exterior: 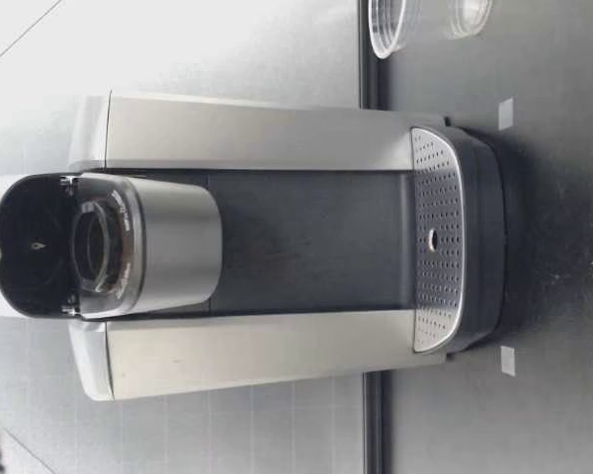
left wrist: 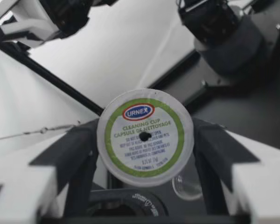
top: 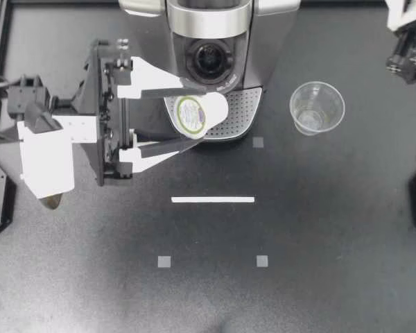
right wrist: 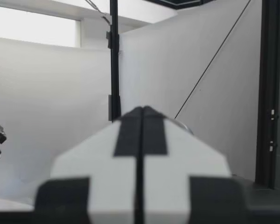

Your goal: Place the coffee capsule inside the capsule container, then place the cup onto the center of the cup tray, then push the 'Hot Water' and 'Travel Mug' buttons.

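Top view: my left pincer (top: pixel 200 114) reaches in from the left of the frame and grips the coffee capsule (top: pixel 202 116) from two sides, holding it on its side over the near edge of the cup tray (top: pixel 246 111), in front of the coffee machine (top: pixel 208 41) at upper centre. The clear cup (top: pixel 317 107) stands upright on the dark worktop (top: pixel 319 229) to the right of the machine, apart from the tray. A white strip (top: pixel 213 200) lies at mid-frame. My right arm (top: pixel 409 48) sits in the upper right corner.

Low view: the machine stands upright with its capsule container (exterior: pixel 94 247) open at the head and the perforated cup tray bare at its base. The cup shows only in part, on the worktop beside the machine.

Left wrist view: the capsule's printed lid faces the camera, clamped between both dark fingers (left wrist: pixel 70 158). The round capsule container sits beneath the pincer, and the cup shows just under the capsule.

Right wrist view: my right pincer (right wrist: pixel 141 112) is closed on nothing, fingers pressed flat together, pointing at a pale wall.
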You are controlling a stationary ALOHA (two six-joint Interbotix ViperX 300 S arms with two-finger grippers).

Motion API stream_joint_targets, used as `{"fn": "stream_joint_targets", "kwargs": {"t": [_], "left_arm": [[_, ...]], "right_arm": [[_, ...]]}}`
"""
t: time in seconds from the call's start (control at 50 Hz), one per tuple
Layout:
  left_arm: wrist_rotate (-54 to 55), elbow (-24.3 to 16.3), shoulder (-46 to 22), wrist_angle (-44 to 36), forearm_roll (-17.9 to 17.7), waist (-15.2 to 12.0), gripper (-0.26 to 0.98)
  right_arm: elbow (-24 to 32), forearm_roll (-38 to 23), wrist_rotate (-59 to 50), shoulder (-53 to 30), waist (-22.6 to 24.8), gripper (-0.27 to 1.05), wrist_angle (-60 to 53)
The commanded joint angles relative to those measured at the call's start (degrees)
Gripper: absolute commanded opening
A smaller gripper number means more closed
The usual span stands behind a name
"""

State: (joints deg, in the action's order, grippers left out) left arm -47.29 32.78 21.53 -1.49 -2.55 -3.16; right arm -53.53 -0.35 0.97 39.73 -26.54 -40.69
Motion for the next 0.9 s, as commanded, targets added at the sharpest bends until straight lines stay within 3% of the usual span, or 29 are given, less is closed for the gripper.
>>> {"fn": "stream_joint_targets", "kwargs": {"t": [0.0, 0.3, 0.74, 0.88], "left_arm": [[-0.1, -2.9, -0.2, 2.9, 1.0, -1.2, 0.48], [0.3, -7.8, -2.0, 15.6, 10.0, -2.8, 0.48], [0.4, -8.5, -3.5, 17.8, 22.1, -4.0, 0.47], [0.6, -9.0, -4.4, 18.0, 23.2, -4.8, 0.47]], "right_arm": [[0.5, 0.0, 0.1, 0.5, 0.3, 0.03, 0.5], [-0.4, 0.0, 0.2, 1.8, 0.3, 0.03, 1.7], [-1.8, 0.0, 0.2, 2.9, 0.2, 0.03, 1.7], [-1.8, 0.0, 0.2, 3.0, 0.2, 0.03, 1.5]]}}
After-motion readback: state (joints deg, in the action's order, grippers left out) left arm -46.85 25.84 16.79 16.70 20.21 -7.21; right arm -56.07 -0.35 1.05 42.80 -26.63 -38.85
